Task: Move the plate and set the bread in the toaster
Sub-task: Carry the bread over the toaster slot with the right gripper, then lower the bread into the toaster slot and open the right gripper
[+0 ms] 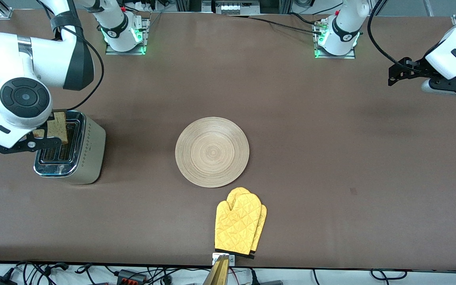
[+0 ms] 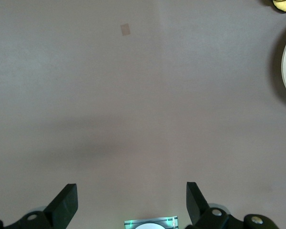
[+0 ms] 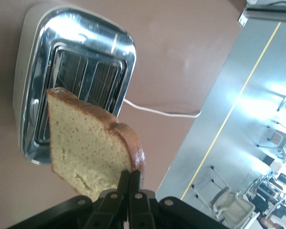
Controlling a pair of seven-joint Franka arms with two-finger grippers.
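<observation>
Front view, middle left: our right gripper (image 1: 56, 136) clamps its fingers on the brown square bread slice (image 1: 58, 126) over the cream-and-chrome toaster (image 1: 75, 152). At the upper right our left gripper (image 2: 128, 202) waits, fingers apart.

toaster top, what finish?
Shiny chrome on the toaster top, around two dark slots; the right wrist view shows it best.

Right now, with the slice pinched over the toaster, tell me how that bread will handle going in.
The bread hangs flat from the right gripper, whose jaws pinch one crust corner, so it seems fairly stiff. That narrow pinch may let it swing or tear. It looks light and crumbly, and could catch on a toaster slot edge. The left gripper waits open over bare table.
</observation>
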